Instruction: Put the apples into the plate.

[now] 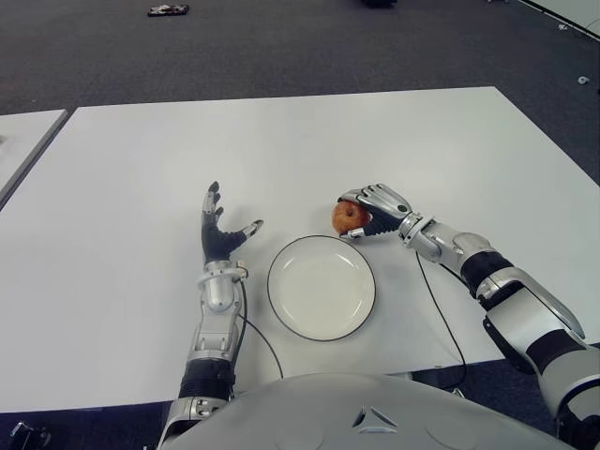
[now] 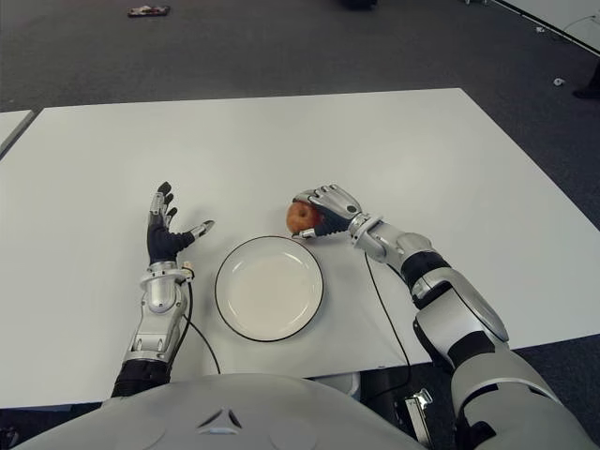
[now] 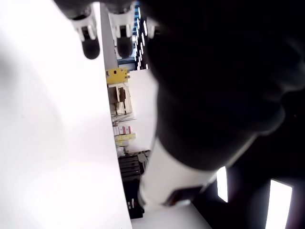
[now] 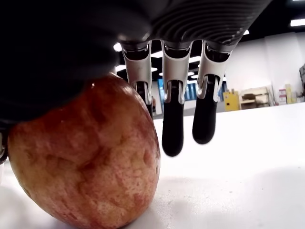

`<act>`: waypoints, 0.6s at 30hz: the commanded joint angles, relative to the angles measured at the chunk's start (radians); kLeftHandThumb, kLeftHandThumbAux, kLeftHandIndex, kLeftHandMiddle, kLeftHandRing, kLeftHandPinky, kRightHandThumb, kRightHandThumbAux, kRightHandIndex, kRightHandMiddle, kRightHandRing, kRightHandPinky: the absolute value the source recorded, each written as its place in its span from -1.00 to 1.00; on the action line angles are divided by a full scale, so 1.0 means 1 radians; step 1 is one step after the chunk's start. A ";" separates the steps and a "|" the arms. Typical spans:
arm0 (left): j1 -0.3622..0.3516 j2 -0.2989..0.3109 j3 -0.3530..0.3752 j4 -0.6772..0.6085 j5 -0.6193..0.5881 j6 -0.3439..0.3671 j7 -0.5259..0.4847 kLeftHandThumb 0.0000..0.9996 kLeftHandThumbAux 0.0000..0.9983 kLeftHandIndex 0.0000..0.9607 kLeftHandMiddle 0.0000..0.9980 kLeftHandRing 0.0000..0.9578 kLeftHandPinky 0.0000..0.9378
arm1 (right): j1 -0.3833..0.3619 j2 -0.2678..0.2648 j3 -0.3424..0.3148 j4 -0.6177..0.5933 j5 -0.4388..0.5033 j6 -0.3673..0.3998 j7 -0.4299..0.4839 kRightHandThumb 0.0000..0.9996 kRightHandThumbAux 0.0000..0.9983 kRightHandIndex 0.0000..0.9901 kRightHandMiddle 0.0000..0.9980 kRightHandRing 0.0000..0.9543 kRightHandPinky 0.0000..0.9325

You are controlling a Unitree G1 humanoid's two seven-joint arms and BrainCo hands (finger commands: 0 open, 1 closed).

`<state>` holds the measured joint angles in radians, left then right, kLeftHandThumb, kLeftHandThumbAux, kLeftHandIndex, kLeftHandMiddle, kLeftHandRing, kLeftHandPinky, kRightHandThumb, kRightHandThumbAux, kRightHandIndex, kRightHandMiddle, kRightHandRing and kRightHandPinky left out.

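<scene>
A red-yellow apple (image 1: 349,217) sits on the white table (image 1: 141,187), just past the far right rim of the white, dark-rimmed plate (image 1: 322,286), which holds nothing. My right hand (image 1: 380,208) arches over the apple from the right. In the right wrist view the palm sits on top of the apple (image 4: 86,157), and the fingers (image 4: 172,129) hang down beyond it with a gap, and the hand is partly closed and still closing. My left hand (image 1: 220,234) shows left of the plate, open, fingers spread and pointing away from me.
A black cable (image 1: 436,300) runs from the right wrist over the table to its near edge. A second table (image 1: 23,141) stands close at the left. A small dark object (image 1: 169,10) lies on the grey floor beyond.
</scene>
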<state>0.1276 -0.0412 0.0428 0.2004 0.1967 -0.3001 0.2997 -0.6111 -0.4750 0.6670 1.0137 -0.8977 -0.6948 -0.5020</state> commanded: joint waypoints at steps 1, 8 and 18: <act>0.009 -0.003 -0.001 -0.012 0.006 0.029 0.008 -1.00 0.19 -1.00 -1.00 -1.00 -1.00 | 0.026 -0.014 0.007 0.007 0.002 -0.005 0.036 0.48 0.42 -0.11 0.59 0.66 0.73; 0.013 -0.003 -0.001 -0.028 0.005 0.046 0.006 -1.00 0.20 -1.00 -1.00 -1.00 -1.00 | 0.041 -0.026 0.001 -0.006 0.014 -0.010 0.057 0.48 0.42 -0.11 0.63 0.69 0.71; 0.016 -0.001 -0.003 -0.045 0.004 0.073 0.001 -1.00 0.18 -1.00 -1.00 -1.00 -1.00 | 0.051 -0.027 -0.008 -0.004 0.027 -0.035 0.055 0.48 0.43 -0.11 0.65 0.71 0.73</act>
<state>0.1375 -0.0422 0.0421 0.1597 0.1967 -0.2486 0.2997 -0.5899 -0.4928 0.6520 0.9965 -0.8706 -0.7187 -0.4701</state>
